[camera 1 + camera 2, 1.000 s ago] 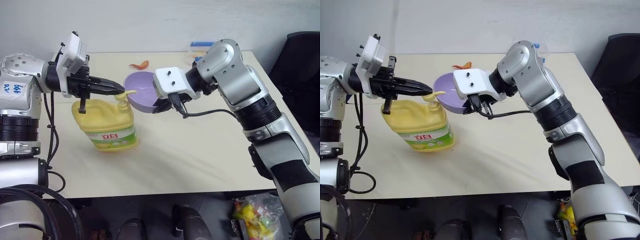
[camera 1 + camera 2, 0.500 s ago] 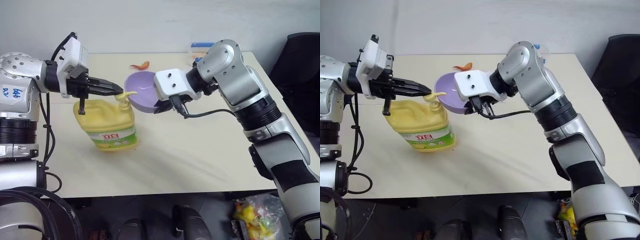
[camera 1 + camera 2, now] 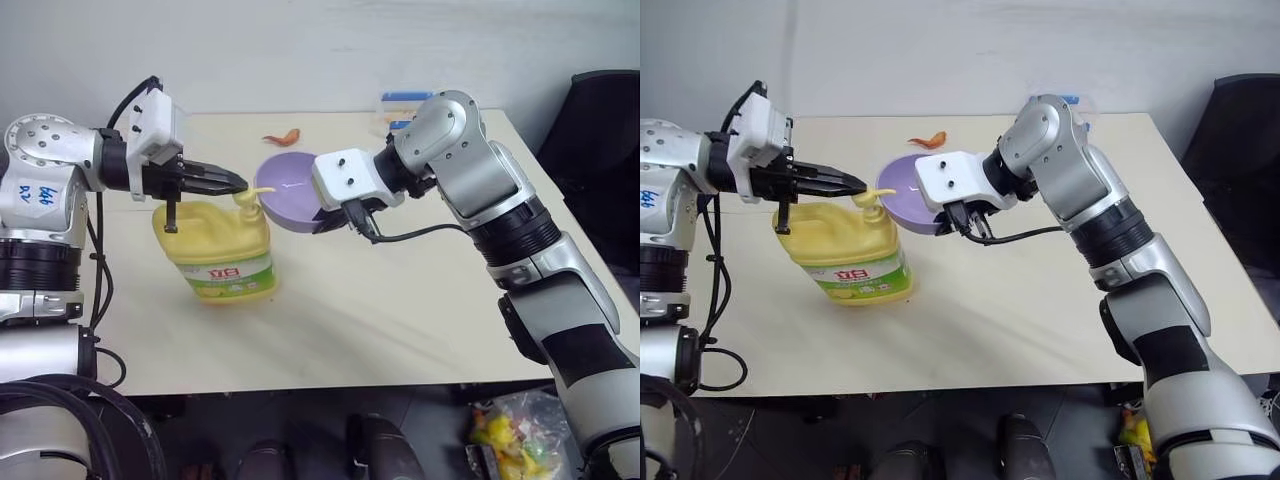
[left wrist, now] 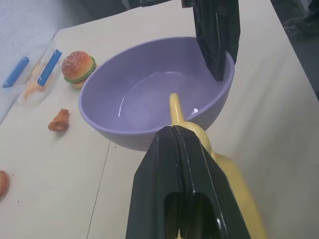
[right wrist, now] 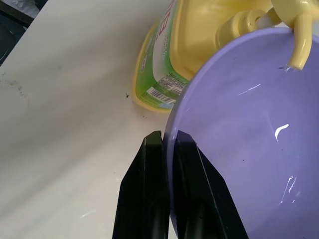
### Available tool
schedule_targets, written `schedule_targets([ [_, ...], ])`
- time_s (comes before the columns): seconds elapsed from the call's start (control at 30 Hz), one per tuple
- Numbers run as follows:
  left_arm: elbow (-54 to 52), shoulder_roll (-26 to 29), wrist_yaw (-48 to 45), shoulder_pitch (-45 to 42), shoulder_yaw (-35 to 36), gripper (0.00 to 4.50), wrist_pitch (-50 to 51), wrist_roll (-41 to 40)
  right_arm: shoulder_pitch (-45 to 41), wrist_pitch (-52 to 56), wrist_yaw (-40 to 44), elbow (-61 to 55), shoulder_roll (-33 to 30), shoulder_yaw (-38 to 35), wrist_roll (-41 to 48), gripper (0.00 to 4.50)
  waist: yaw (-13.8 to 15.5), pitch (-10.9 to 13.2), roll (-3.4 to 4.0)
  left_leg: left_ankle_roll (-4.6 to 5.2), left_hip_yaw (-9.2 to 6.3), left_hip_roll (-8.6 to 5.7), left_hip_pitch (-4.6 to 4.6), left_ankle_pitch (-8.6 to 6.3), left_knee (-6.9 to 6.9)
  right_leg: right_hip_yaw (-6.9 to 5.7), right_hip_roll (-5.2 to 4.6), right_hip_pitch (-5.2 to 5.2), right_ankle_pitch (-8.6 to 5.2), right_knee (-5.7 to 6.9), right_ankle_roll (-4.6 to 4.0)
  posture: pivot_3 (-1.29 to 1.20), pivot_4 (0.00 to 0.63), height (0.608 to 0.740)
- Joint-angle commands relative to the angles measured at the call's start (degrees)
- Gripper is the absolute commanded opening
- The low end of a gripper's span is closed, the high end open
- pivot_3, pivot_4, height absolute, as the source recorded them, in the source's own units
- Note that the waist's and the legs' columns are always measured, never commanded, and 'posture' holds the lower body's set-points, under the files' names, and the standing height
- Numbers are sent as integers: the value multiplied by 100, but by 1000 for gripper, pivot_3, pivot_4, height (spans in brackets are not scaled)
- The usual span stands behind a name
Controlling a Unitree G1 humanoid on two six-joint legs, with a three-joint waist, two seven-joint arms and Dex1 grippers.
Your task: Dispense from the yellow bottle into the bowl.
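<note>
On the beige table (image 3: 400,320) we find the yellow bottle (image 3: 215,245) standing upright toward the left side, its green-and-white label facing us. Its pump nozzle (image 3: 250,191) rises from the top, spout reaching toward the bowl (image 3: 288,190).

Left gripper (image 3: 236,182) comes in from the left, roughly level, its two black fingers pressed together with nothing between them. We see the tips resting over the pump head; from the left wrist view, the closed fingers (image 4: 182,169) sit on top of the yellow pump, and the spout runs on past them over the bowl's rim.

Right gripper (image 5: 167,144) holds the bowl clear of the table, just beside the bottle's top. Its jaws pinch the bowl's wall: one finger outside, one inside the rim, as the right wrist view shows. We note the bowl is tilted, with the spout tip hanging over its near edge. Whether any liquid lies in the bowl we cannot tell; the inside shows only glints.

Toward the far edge of the table we note a small orange item (image 3: 281,134) and a clear container with a blue lid (image 3: 400,102). A toy burger (image 4: 78,66) lies beyond the bowl in the left wrist view.
</note>
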Motion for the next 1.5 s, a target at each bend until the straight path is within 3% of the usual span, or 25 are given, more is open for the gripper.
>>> schedule_targets([
  [0.03, 507, -62, -69, 538, -730, 16, 11, 738, -76, -27, 68, -291, 31, -104, 91, 0, 5, -3, 4, 0, 1, 0, 0, 0, 0, 1, -1, 0, 0, 0, 0, 0, 150, 740],
  [0.3, 676, -140, 9, 256, -560, 16, 100, 543, -57, -14, 56, -329, 39, -120, 102, 0, 13, -22, 22, 0, 2, 0, 1, 0, 0, 2, -10, -1, 0, 1, 0, 0, 150, 740],
  [0.5, -173, -52, -250, -451, 61, 16, 1631, -543, 63, 58, -15, -444, -36, -203, 138, 0, 23, -11, 15, 1, 1, -1, -13, -1, -2, 1, -4, -11, 0, -2, 0, 0, 150, 740],
  [0.67, -1177, 396, -498, -729, 621, 1381, 2952, -1544, 509, 308, -90, -958, -367, -361, 208, 0, -19, 7, -13, 1, -32, -4, -154, 0, 27, -1, -2, -133, 1, 2, 1, 0, 150, 740],
  [0.8, -1600, 781, -456, -675, 846, 2634, 3138, -1718, 1160, 429, -222, -1501, -775, -497, 280, 0, -17, 9, -14, 1, -52, -7, -166, 0, 25, -41, -3, -131, 1, -9, 1, 0, 150, 740],
  [0.9, -1416, 1050, -268, -780, 849, 3526, 2474, -1282, 1733, 678, -421, -1822, -982, -636, 363, 0, 26, 10, -16, 2, -53, -7, -174, 0, 34, -63, -3, -127, 2, -21, 4, 0, 150, 740],
  [1.0, -1177, 1224, -220, -1106, 1032, 4438, 2863, -1544, 2331, 572, -650, -1933, -1269, -725, 259, 0, 111, 13, -19, 1, -53, -5, -173, 1, 55, -66, 1, -123, 2, -3, 4, 0, 150, 740],
  [1.13, -1864, 1554, -335, -791, 1367, 4477, 3717, -2245, 3257, 20, -1290, -1834, -1604, -650, -217, 0, 126, 13, -20, 4, -51, -6, -174, 0, 52, -63, -1, -123, 2, -9, 4, 0, 150, 740],
  [1.27, -2933, 2005, -453, 86, 1816, 4477, 4368, -2944, 3952, -465, -1981, -1557, -1654, -567, -668, 0, 126, 20, -26, 5, -53, -5, -179, -1, 49, -50, -3, -122, 3, -21, 6, 0, 150, 740],
  [1.5, -3719, 2245, -300, 1167, 2074, 4477, 4167, -3171, 4197, -461, -2479, -1441, -1512, -678, -787, 0, 132, 24, -33, -2, -42, -1, -132, 2, 53, 9, 6, -96, -2, -2, -3, 0, 150, 740],
])
